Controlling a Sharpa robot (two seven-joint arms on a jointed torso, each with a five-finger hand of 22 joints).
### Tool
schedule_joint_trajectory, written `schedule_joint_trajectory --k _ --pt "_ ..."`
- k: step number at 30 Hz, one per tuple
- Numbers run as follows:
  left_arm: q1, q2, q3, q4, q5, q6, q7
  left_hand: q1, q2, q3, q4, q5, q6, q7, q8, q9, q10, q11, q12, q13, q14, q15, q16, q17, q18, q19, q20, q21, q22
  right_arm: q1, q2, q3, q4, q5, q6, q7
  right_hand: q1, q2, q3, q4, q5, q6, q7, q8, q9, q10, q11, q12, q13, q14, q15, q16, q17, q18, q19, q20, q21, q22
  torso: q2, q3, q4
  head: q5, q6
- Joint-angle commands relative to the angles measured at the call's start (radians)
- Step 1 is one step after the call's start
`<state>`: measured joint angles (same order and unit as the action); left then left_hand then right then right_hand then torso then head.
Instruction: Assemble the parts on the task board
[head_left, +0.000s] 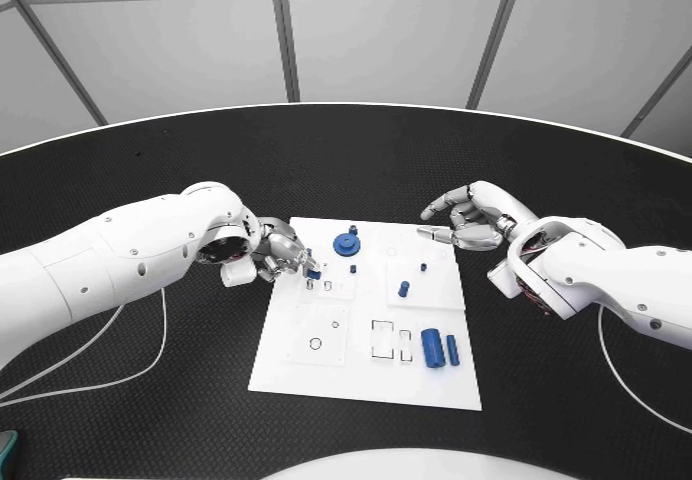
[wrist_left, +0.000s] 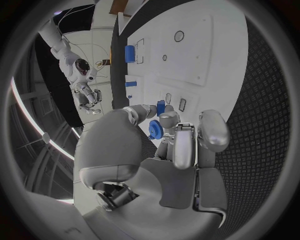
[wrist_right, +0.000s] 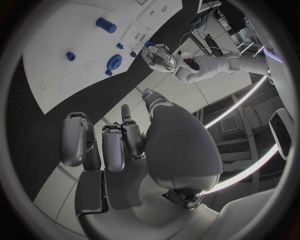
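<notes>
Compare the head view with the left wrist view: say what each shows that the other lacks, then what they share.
Head view alone: both arms seen from above. Left wrist view alone: close up, the left hand's fingertips pinching a small blue part. Both: the left hand, the blue gear, the right hand.

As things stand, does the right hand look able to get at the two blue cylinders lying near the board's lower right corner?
Probably yes. The right hand hovers off the task board's far right corner holding nothing, and the two blue cylinders lie uncovered on that same side. The left hand is busy across the board.
</notes>
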<state>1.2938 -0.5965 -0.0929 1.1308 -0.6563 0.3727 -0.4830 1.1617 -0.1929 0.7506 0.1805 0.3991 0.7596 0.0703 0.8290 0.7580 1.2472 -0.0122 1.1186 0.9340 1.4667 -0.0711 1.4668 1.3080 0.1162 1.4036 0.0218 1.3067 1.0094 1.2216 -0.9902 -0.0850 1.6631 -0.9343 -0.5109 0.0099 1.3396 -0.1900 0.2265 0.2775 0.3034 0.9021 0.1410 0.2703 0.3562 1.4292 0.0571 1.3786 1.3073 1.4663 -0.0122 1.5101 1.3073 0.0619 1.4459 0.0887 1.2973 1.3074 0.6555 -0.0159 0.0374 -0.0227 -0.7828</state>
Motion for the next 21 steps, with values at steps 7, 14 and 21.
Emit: schedule_joint_trajectory --k 7,14,21 --pt "0.0 -0.02 0.0 0.001 0.007 -0.012 0.005 -0.002 0.008 0.155 -0.158 0.004 0.008 0.001 0.002 0.001 0.005 0.002 -0.001 -0.002 0.057 -0.005 -0.004 0.099 -0.012 -0.001 -0.004 0.007 0.0 0.0 0.002 0.0 -0.003 0.0 0.002 0.0 0.003 -0.004 -0.001 0.005 0.003 0.005 -0.002 0.005 0.0 0.005 -0.004 0.003 0.09 0.073 -0.009 -0.004 0.125 0.008 -0.001 -0.007 -0.003 0.027 0.001 -0.0012 0.0024 -0.009 0.006" --pt "0.0 -0.016 0.0 0.036 -0.066 -0.071 0.002 -0.002 0.008 0.154 -0.158 0.004 0.009 0.001 0.002 0.001 0.007 0.002 0.002 0.001 0.057 -0.005 -0.004 0.099 -0.013 -0.001 -0.004 0.007 0.001 0.0 0.008 0.0 -0.007 0.0 0.003 0.002 0.003 -0.004 -0.001 0.005 0.003 0.005 -0.002 0.005 0.0 0.005 -0.004 0.003 0.09 0.073 -0.009 -0.004 0.125 0.008 -0.001 -0.007 -0.003 0.027 0.0 0.0002 0.0002 -0.003 0.009" --pt "-0.003 -0.008 0.0 0.059 -0.123 -0.144 -0.017 -0.003 0.008 0.153 -0.16 0.006 0.011 0.0 0.002 0.001 0.015 0.001 0.01 0.012 0.057 -0.006 -0.004 0.1 -0.012 -0.002 -0.004 0.005 -0.002 -0.001 0.01 0.0 -0.008 0.0 0.004 0.002 0.004 -0.004 0.0 0.005 0.004 0.005 -0.002 0.005 0.0 0.006 -0.004 0.003 0.09 0.073 -0.009 -0.004 0.126 0.008 0.0 -0.007 -0.003 0.026 0.0 -0.0015 0.0023 -0.002 0.012"
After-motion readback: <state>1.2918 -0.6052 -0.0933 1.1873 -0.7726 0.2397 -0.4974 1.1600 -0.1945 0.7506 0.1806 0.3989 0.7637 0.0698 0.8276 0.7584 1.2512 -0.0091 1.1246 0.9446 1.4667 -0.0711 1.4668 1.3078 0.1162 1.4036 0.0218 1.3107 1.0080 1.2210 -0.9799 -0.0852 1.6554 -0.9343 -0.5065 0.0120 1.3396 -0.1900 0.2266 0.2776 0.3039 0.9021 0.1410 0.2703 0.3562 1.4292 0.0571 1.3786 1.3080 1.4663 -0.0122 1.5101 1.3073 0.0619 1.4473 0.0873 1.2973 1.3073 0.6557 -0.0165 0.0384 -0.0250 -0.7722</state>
